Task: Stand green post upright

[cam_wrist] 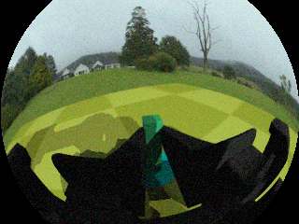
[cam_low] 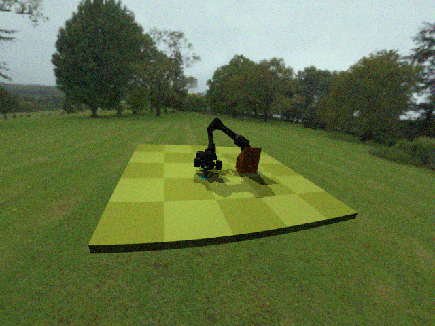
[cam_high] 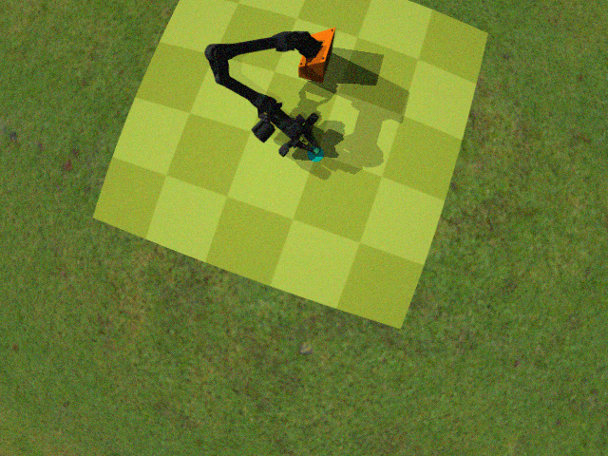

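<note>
The green post stands upright between the fingertips of my gripper, which is shut on it. The fingers point forward and somewhat down and hide most of the post. The cyan circle lies on the checkered board right below the post, partly in shadow. The post's lower end is over the circle, at or very near the board. Whether it touches cannot be told, as the fingers and shadow hide it.
The orange base block of the arm stands on the checkered board, behind and to one side of the circle. Shadows of the arm fall around the circle. Grass surrounds the board's edges.
</note>
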